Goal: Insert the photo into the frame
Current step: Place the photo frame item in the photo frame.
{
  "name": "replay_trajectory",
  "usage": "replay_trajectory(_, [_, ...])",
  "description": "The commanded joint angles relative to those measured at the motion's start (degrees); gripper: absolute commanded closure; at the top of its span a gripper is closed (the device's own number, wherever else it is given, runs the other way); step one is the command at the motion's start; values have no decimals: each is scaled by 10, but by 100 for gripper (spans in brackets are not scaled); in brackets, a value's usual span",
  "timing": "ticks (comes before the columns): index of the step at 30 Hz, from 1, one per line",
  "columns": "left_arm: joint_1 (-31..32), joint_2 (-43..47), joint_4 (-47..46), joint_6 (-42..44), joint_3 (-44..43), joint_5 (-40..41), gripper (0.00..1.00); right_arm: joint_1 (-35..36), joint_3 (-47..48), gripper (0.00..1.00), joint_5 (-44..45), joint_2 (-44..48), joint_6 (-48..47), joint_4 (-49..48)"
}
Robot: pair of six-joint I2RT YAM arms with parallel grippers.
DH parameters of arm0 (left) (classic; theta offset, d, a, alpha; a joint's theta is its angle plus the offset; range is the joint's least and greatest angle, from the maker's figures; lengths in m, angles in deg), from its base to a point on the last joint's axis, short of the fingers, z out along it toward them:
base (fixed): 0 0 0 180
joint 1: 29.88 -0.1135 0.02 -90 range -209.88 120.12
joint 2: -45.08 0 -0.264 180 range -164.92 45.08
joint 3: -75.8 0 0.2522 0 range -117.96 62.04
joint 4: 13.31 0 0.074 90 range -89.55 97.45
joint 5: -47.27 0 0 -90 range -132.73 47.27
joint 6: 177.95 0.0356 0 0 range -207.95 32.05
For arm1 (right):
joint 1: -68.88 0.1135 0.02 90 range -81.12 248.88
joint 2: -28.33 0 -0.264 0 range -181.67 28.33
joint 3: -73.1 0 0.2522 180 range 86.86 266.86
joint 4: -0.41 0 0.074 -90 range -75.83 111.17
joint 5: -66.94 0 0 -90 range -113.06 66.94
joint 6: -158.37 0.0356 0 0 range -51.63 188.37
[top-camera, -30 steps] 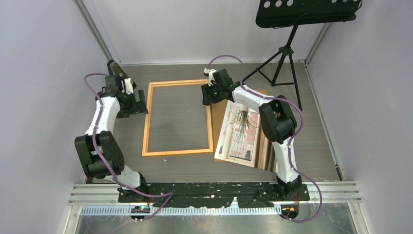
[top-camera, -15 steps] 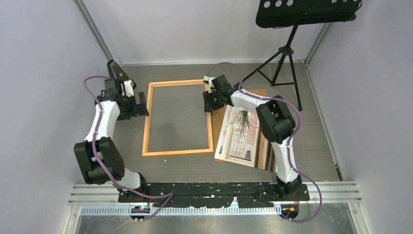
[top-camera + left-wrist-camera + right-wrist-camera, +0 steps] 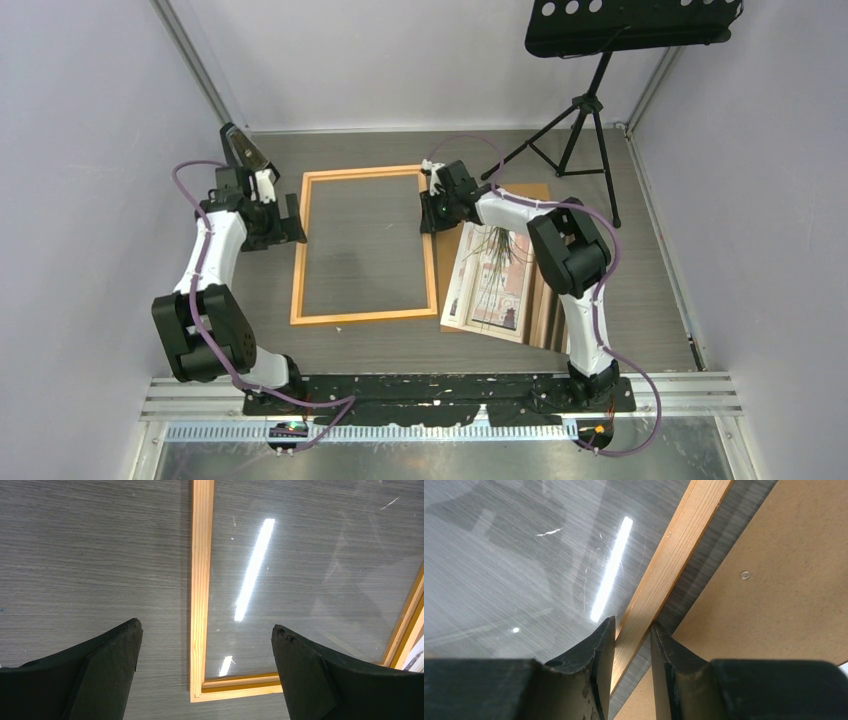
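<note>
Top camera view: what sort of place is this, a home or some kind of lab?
Probably a robot lab cell: plain walls box in the grey table, the left arm and right arm are bolted to a metal rail at its near edge, and a black music stand stands behind.

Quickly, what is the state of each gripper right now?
Left gripper: open, holding nothing.
Right gripper: shut on the frame, at its right edge.

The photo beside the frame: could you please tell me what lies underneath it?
A brown backing board lies under the photo, showing past its far and left edges. Whether anything else sits between them is hidden.
</note>
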Motion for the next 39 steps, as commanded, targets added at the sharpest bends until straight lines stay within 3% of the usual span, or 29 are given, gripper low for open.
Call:
replay_trajectory(1, [-5, 24, -14, 8, 6, -4, 0, 25, -27, 71, -13, 32, 5, 14])
replay_trajectory(14, [-5, 34, -24, 11, 22, -3, 1, 33, -64, 75, 42, 66, 65, -28])
replay_trajectory(39, [-5, 36, -25, 8, 23, -4, 0, 25, -13, 83, 56, 17, 188, -23])
